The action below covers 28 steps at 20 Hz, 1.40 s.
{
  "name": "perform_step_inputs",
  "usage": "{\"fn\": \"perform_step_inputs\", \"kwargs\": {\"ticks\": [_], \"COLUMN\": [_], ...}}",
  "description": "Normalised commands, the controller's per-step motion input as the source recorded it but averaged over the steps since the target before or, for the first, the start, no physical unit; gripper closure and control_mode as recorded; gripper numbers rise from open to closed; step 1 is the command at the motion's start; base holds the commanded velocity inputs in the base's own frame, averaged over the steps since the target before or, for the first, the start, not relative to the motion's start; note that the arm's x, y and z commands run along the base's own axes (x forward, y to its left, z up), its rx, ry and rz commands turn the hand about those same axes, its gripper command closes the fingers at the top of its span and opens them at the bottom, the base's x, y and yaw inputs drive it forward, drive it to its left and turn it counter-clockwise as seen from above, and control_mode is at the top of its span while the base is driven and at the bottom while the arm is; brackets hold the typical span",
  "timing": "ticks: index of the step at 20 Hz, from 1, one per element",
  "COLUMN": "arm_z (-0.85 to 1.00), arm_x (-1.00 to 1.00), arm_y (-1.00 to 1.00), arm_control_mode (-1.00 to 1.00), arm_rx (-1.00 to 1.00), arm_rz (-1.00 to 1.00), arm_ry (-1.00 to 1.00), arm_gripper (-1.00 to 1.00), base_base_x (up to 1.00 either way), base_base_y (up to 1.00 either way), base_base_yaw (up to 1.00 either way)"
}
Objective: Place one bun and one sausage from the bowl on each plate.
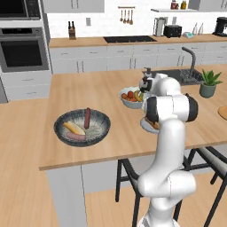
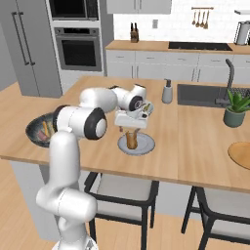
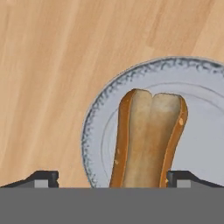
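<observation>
A golden-tan bun [image 3: 149, 139], split side up, lies nearest the hand camera on the pale grey-blue plate [image 3: 94, 127], its near end running between the two dark fingertips [image 3: 43, 178], which stand wide on either side without touching it: the gripper [image 2: 131, 128] is released, directly above the plate [image 2: 145, 144]. Taking this plate as landmark, bare wooden counter [image 3: 52, 65] borders its beaded rim on the side away from the bun, and the island's front edge runs near it toward the robot base. To the left of the plate, well apart, sits the dark bowl [image 1: 82, 127], also near the front edge, holding a second bun [image 1: 73, 128], a dark reddish sausage [image 1: 87, 118] and a paler pink sausage [image 1: 76, 137]. Just behind the plate stands a white fruit bowl [image 1: 131, 98]; far to its right the tan plate [image 2: 241, 154] lies at the picture's edge, with open counter between. A potted plant [image 2: 236, 110] and the sink [image 2: 205, 94] lie beyond. No legible writing shows.
</observation>
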Motion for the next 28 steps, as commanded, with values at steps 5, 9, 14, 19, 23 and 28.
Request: {"fn": "perform_step_inputs", "kwargs": {"ticks": [5, 9, 14, 19, 23, 28], "arm_z": [0.45, 0.41, 0.2, 0.08, 0.21, 0.05], "arm_x": [-0.52, -0.27, 0.05, 0.07, -0.06, -0.16], "arm_y": [1.0, 1.0, 1.0, 1.0, 1.0, 1.0], "arm_control_mode": [-1.0, -1.0, -1.0, -1.0, -1.0, -1.0], "arm_rx": [-0.07, -0.03, -0.01, 0.0, -0.01, -0.03], "arm_rz": [-0.12, -0.01, 0.03, 0.16, 0.21, 0.23], "arm_ry": [-0.14, 0.0, 0.05, 0.16, 0.19, 0.13], "arm_gripper": [-1.0, -1.0, -1.0, -1.0, -1.0, -1.0], "base_base_x": [0.0, 0.0, 0.0, 0.0, 0.0, 0.0], "base_base_y": [0.0, 0.0, 0.0, 0.0, 0.0, 0.0], "base_base_yaw": [0.0, 0.0, 0.0, 0.0, 0.0, 0.0]}}
